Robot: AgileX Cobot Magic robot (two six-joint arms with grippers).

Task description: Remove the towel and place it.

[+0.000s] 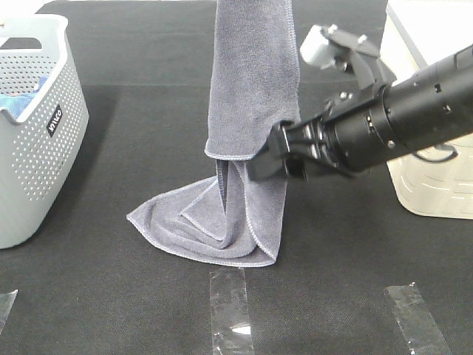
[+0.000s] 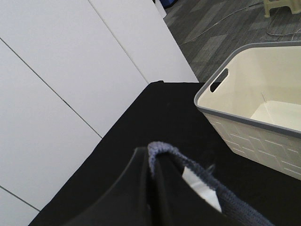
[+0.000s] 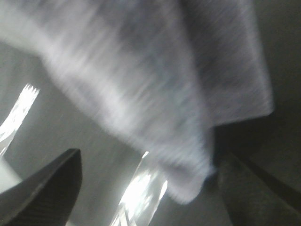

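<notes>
Clenched tight, in the left wrist view, on the rolled, stitched hem of a large grey-lavender terry towel (image 2: 162, 150), with a small white label (image 2: 200, 186) lying against the dark, smooth fingers of the left gripper (image 2: 155, 165). From the high camera, hangs as a long, soft, nappy band, doubled lengthwise, straight down from beyond the upper edge of the picture. Lower down, turns back on itself in a curved lip, then spills onto the matte black table cover (image 1: 111, 296) in a flat, fan-shaped heap of pleats edged with thin stitching.

Just beside the hanging fold, level with that lip: the blocky black right gripper (image 1: 266, 157), on a thick cylindrical arm topped by a pale grey camera box. Released, going by the blurred right wrist view: two dark tapered fingers (image 3: 47, 188) set wide apart, a fuzzy corner of the cloth between them, pinched by neither.

At the table's left, a pale grey plastic basket (image 1: 44, 148) with rounded corners and walls punched with small round holes, holding a scrap of bright blue cloth (image 1: 18, 100). At the right, a cream plastic basket (image 1: 432, 185) with a grey rim, a slot handle and a moulded brick-like relief. Nearer the camera, strips of clear glossy tape (image 1: 230, 310) stuck flat to the black cover.
</notes>
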